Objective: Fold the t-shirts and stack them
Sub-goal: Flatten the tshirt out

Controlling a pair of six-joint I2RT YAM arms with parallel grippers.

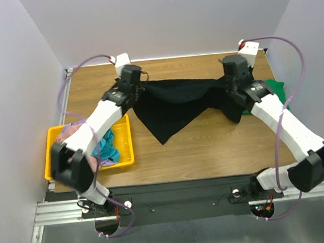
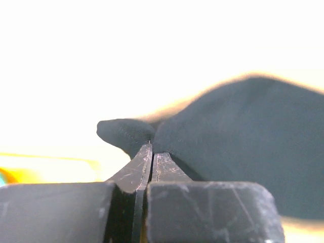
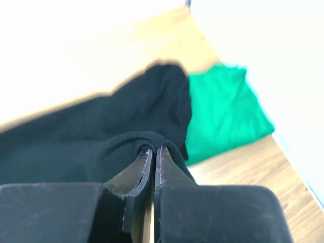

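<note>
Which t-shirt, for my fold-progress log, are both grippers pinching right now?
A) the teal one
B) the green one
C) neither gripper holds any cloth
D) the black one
D: the left gripper and right gripper are each shut on an edge of the black t-shirt, which is stretched between them.

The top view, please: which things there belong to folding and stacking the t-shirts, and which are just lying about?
Job: black t-shirt, pinched by the left gripper and right gripper; green t-shirt; teal cloth and pink cloth in the yellow bin.
Lying about: yellow bin; wooden table.
</note>
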